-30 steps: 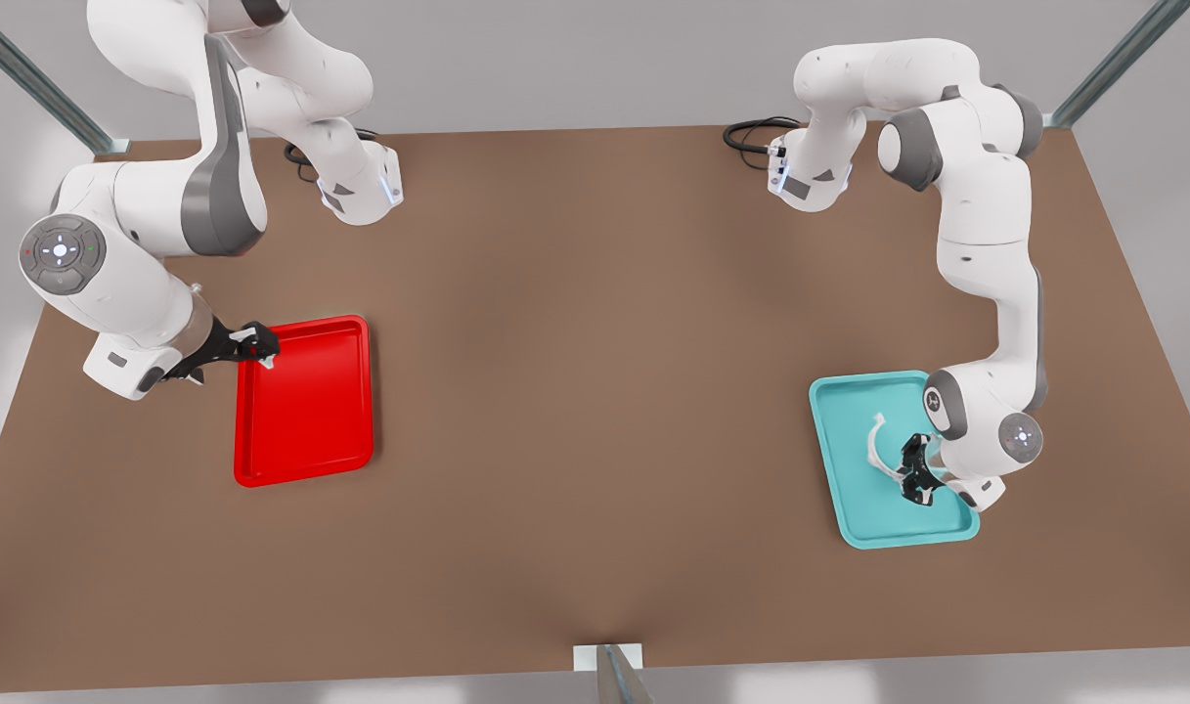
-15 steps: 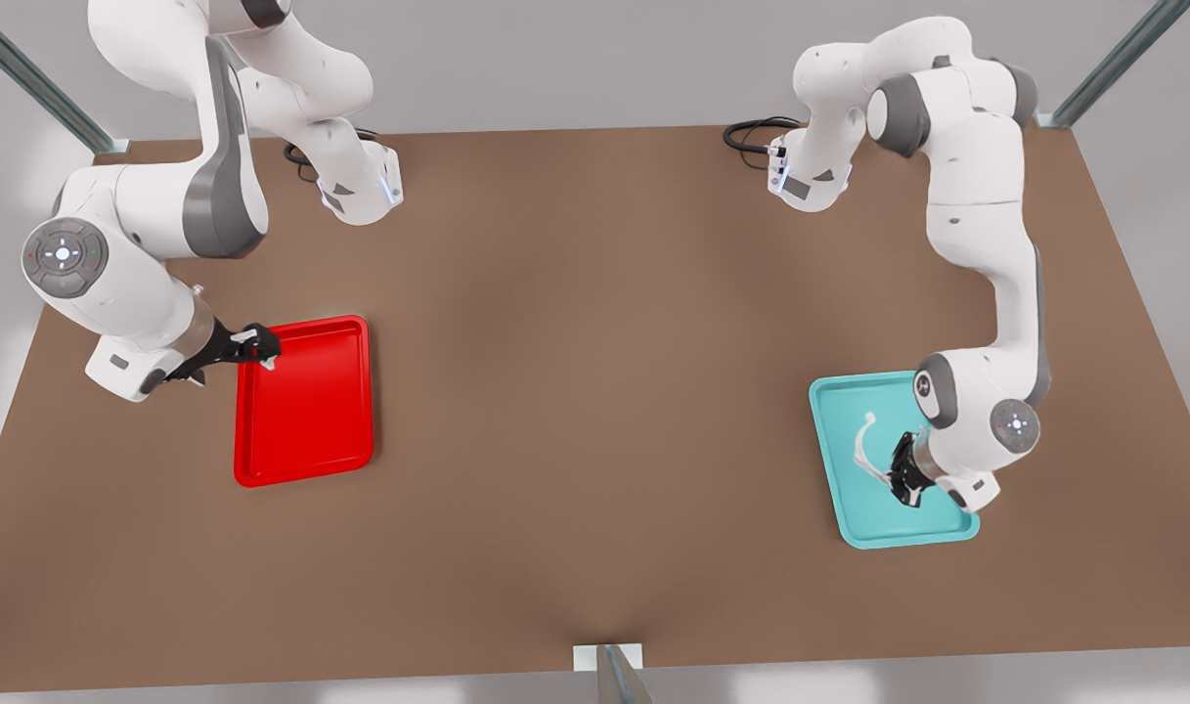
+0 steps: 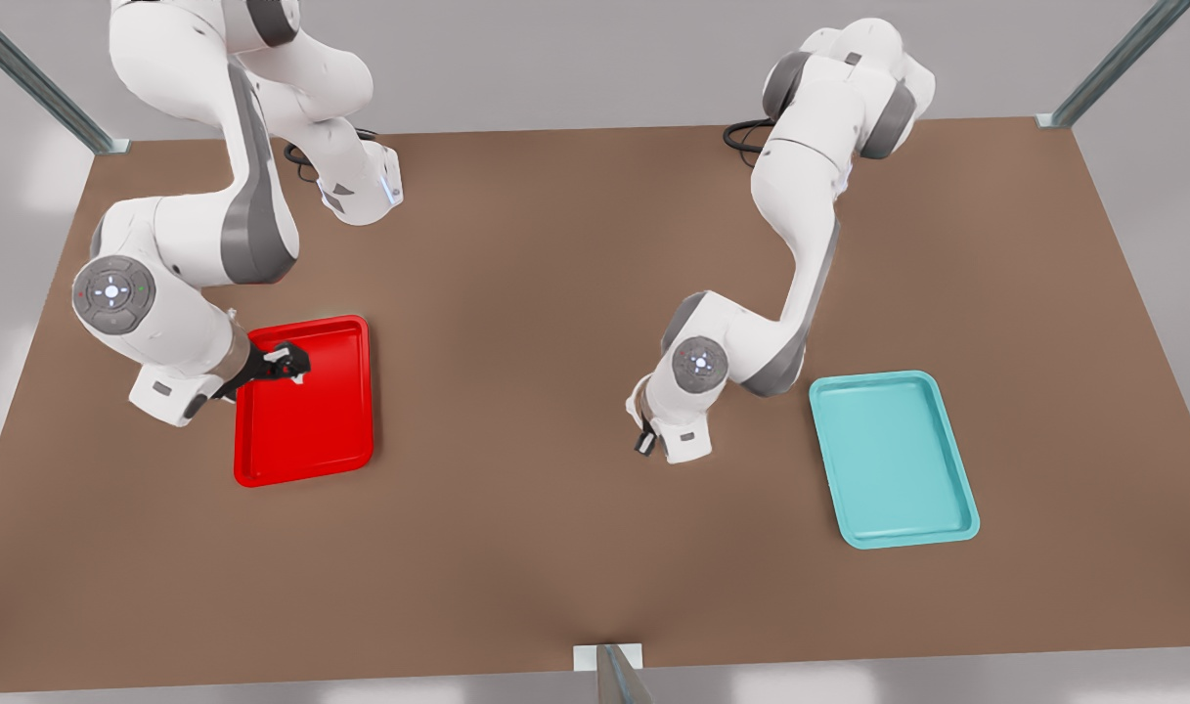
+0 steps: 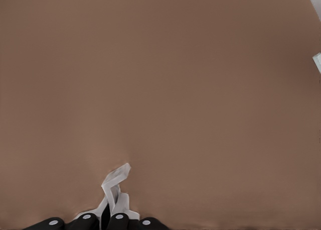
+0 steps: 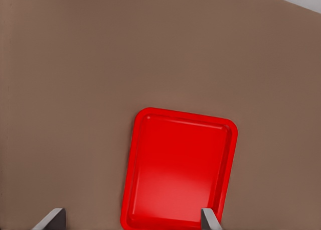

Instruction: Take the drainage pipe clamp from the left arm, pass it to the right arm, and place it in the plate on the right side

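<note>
Clamp [image 4: 114, 187] has left the teal tray [image 3: 894, 459], pinched in the left hand [image 3: 643, 442] mid-desk; right hand [image 3: 286, 364], spread, waits over the plate [image 3: 306, 440].

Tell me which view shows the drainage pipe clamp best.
The left wrist view: the drainage pipe clamp is pinched in the left tool, white against the table. In the front view that arm's wrist partly hides it. The right wrist view faces the plate under the open right tool.

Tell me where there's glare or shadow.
Front view: uneven shading across the table, sheen on the rim of the plate by the right tool. Right wrist view: pale glare on the plate's floor. Left wrist view: even light around the drainage pipe clamp in the left tool.
</note>
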